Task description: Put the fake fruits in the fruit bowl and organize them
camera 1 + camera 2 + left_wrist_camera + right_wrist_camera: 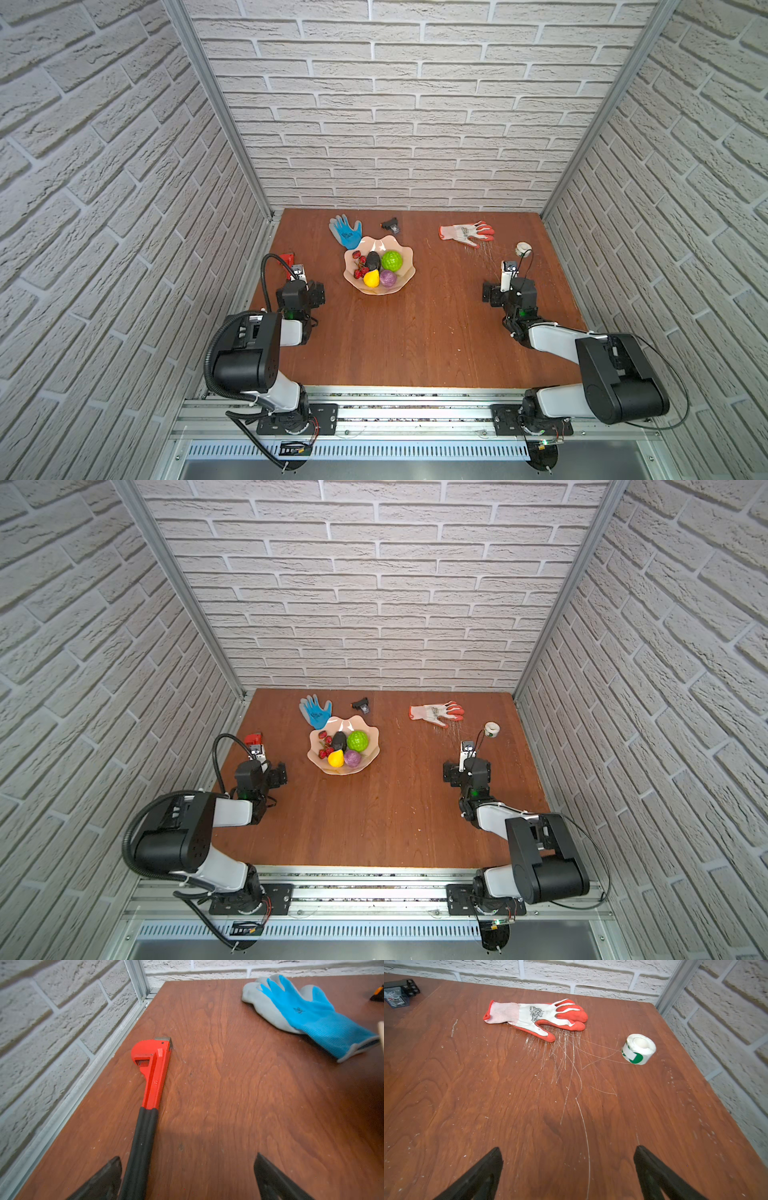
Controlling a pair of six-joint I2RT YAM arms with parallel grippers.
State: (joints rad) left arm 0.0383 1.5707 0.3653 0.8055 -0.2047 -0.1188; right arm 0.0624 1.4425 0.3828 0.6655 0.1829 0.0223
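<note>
black left pincer (189, 1156) and right pincer (569, 1147) low, agape

Shining bright and even from overhead, casting soft, faint shadows on the table (415, 332). Glaring palely along its front edge. Bowing the brick walls (83, 187) outward at the edges of both top views. Smearing wood grain slightly nearest the wrist cameras.

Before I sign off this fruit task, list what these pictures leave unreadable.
Red berries in the fruit bowl: too small to count in both top views; absent from wrist views.
Red wrench: handle end cut off at the left wrist view's bottom edge; left arm hides most in both top views.
Small black object: too small in both top views, clipped by wrist views' edges.
</note>
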